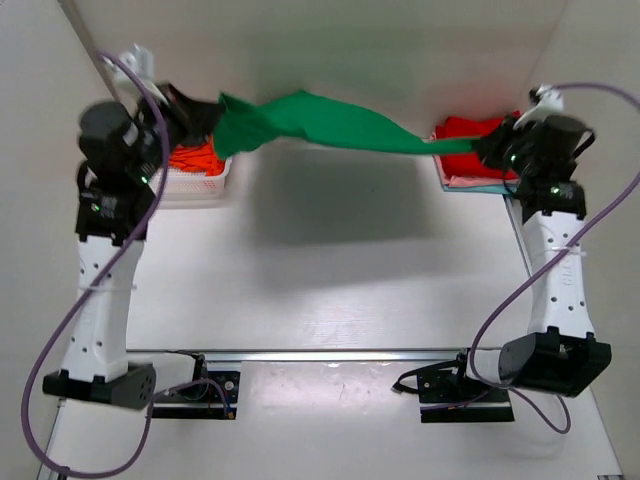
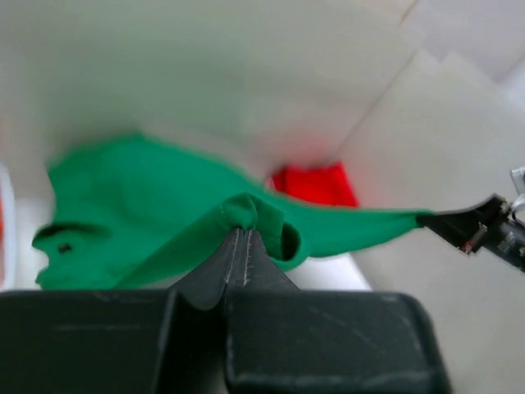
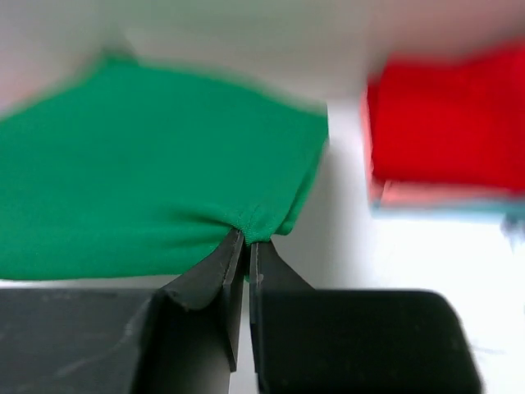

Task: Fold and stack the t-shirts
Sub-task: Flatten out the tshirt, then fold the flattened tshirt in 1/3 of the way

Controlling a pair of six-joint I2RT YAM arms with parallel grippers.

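White table (image 1: 330,290), bright green t-shirt (image 1: 330,125) stretched taut, sagging midair

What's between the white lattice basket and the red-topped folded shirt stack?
The bright green cloth t-shirt, held stretched between left gripper and right gripper; white table under it bare, in the top view.

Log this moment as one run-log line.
left hand: shut on green t-shirt | right hand: shut on same shirt | shirt: stretched in air between hands | folded stack: red on top, far right
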